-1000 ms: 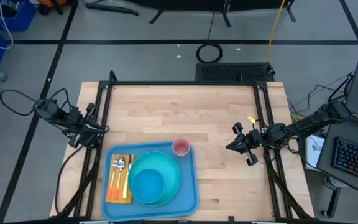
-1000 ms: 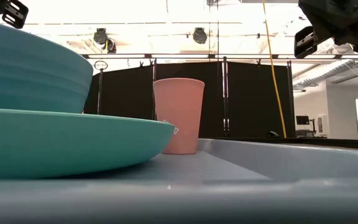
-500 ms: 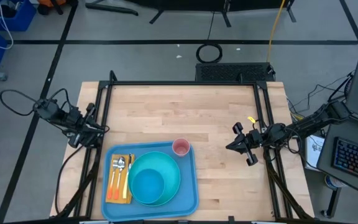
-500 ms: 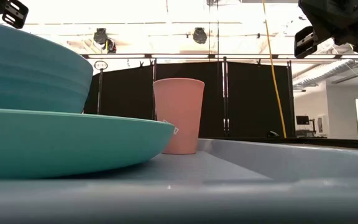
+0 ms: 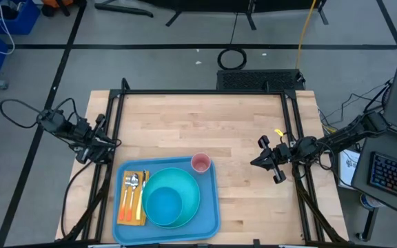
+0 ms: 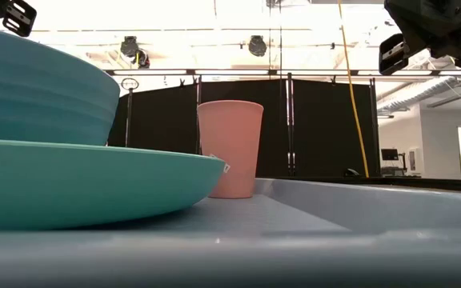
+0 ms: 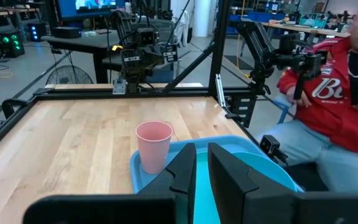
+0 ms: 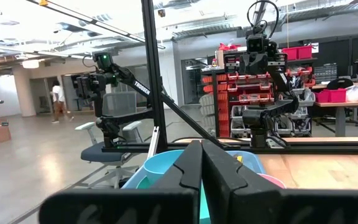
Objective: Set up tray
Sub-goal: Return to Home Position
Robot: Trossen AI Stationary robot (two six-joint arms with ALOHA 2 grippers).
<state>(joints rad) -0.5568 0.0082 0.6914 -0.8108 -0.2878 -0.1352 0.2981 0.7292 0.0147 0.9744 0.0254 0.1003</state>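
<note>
The light-blue tray lies on the wooden table near its front edge, left of centre. On it rest a round teal plate with a blue bowl in it, a pink cup upright at the tray's far right corner, and cutlery on an orange napkin along its left side. My left gripper hovers at the table's left edge, shut but for a thin slit, holding nothing. My right gripper hovers near the right edge, shut and empty.
Black frame rails run round the table. Bare wood takes up the far half. A person in a red jacket sits beyond the table's near side. A keyboard lies off the table to the right.
</note>
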